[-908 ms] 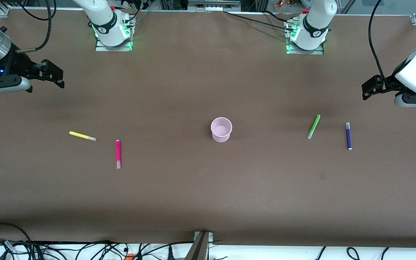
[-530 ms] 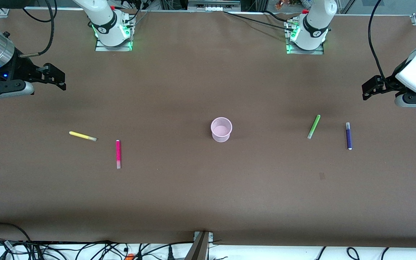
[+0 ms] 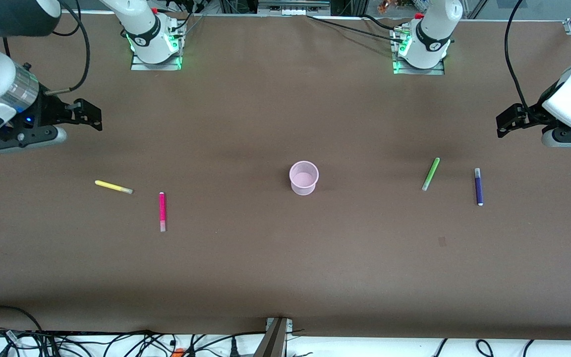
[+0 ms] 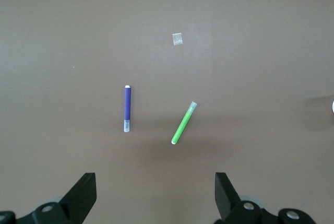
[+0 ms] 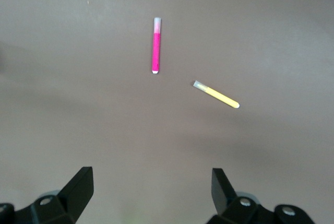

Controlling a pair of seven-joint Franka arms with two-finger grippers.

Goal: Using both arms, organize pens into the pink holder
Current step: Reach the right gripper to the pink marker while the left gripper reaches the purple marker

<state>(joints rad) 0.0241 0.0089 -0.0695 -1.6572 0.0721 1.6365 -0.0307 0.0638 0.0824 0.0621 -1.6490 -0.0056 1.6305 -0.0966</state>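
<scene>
A brown worktop is filling the scene, with wide bare stretches lying between its edge nearest the front camera and the things at mid-table. The holder is standing upright near the middle, well apart from every pen, and nothing is showing inside it. Toward the right arm's end, the yellow pen and the magenta pen are lying flat, near each other but not touching, the magenta one nearer the camera. Toward the left arm's end, the green pen and the purple pen are lying flat, apart from each other, with a small pale patch on the worktop nearer the camera than both. The right hand is hanging in the air over bare worktop at its end of the table, its fingers spread wide and gripping nothing. The left hand is hovering over bare worktop at its own end, its fingers likewise spread wide and empty. Both arms' bases are sitting along the table's top edge in the front view.
</scene>
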